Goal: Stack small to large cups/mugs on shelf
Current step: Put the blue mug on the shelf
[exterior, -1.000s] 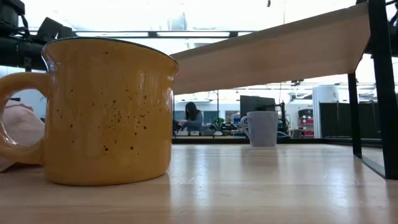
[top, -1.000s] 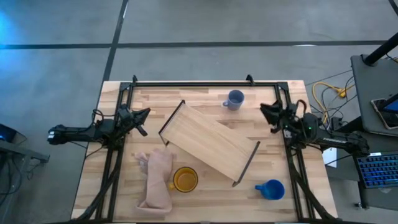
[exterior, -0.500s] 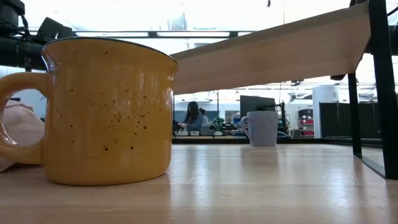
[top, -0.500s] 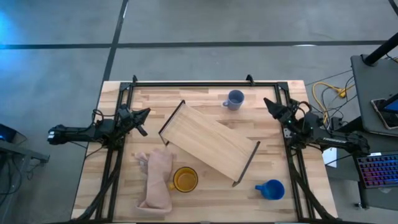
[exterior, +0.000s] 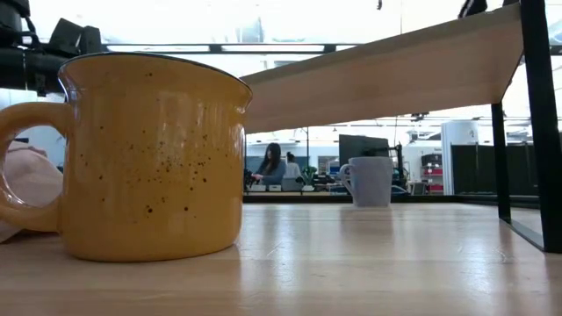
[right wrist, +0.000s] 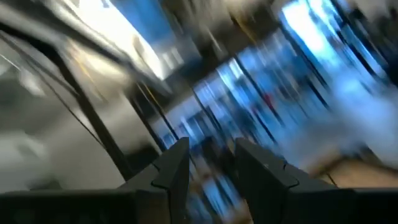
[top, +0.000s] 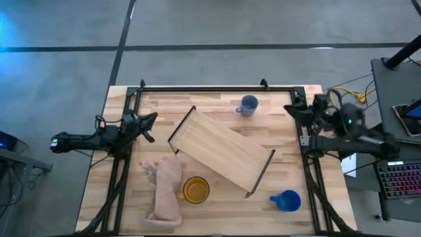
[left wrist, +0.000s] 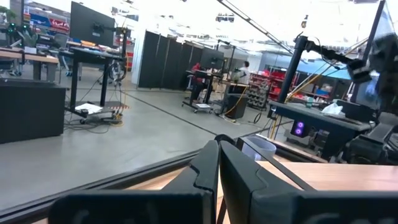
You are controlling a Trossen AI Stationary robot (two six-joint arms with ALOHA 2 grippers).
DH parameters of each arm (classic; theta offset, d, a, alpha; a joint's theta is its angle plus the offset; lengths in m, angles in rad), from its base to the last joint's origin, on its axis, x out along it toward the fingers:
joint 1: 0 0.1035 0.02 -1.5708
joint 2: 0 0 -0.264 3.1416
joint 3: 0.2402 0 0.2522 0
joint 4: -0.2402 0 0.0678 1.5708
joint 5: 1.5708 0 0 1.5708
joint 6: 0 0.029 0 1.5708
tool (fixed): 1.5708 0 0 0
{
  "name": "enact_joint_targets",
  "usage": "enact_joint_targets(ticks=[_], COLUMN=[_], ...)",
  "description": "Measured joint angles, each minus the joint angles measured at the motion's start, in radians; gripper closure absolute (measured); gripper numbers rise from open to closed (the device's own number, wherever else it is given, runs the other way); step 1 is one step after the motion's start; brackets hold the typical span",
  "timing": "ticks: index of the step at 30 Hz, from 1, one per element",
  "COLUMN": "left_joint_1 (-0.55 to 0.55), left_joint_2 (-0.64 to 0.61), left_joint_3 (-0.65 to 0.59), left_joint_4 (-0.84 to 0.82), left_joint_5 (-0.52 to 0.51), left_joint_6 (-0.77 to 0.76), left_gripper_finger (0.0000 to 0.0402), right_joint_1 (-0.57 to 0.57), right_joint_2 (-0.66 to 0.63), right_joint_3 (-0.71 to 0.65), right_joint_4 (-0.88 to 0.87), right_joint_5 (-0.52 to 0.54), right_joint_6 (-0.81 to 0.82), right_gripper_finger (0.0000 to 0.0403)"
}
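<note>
My left hand [top: 150, 120] hangs over the left edge of the table [top: 217, 204], fingers [left wrist: 208, 168] pressed together with nothing between them, well apart from everything I'm meant to handle. My right hand [top: 294, 107] is up at the table's far right corner, near the black frame rail; its two fingers [right wrist: 174, 165] stand a little apart, a narrow gap showing, and they hold nothing.

The shelf [top: 220, 151] sits diagonally across the middle of the table, its black end frames at the upper left and lower right. Nothing stands on its board.

The grey-blue mug [top: 248, 105] is on the table beyond the shelf's far side, near the back rail, upright. The yellow-orange mug [top: 195, 189] stands upright on the near side of the shelf, just beside the pink-beige cloth [top: 167, 191], its handle toward the cloth; from the low view it fills the left of the picture, speckled, with the shelf board rising above it. The bright blue mug [top: 287, 200] sits near the table's front right corner, just past the shelf's lower end frame, handle pointing left.
</note>
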Motion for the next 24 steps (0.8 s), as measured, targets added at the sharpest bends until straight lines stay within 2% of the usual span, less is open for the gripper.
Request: enact_joint_targets(ticks=[8,12,14,18,24], left_joint_1=[0.000,0.000,0.000,0.000,0.000], left_joint_2=[0.000,0.000,0.000,0.000,0.003], left_joint_3=[0.000,0.000,0.000,0.000,0.000], left_joint_4=[0.001,0.001,0.001,0.001,0.000], left_joint_5=[0.002,0.003,0.003,0.003,0.003], left_joint_6=[-0.001,-0.001,-0.001,-0.001,0.000], left_gripper_finger=[0.0402,0.0402,0.0402,0.0402,0.0402], right_joint_1=[0.105,0.215,0.300,0.531,0.993], right_joint_2=[0.396,0.522,0.559,0.598,0.767], right_joint_3=[0.657,0.846,0.894,0.904,0.851], right_joint_4=[-1.132,-1.487,-1.586,-1.583,-1.585], right_joint_5=[0.032,0.033,0.034,0.088,0.185], right_joint_6=[-0.037,0.074,0.171,0.426,0.857], right_gripper_finger=[0.0295,0.0311,0.0316,0.0318,0.0317])
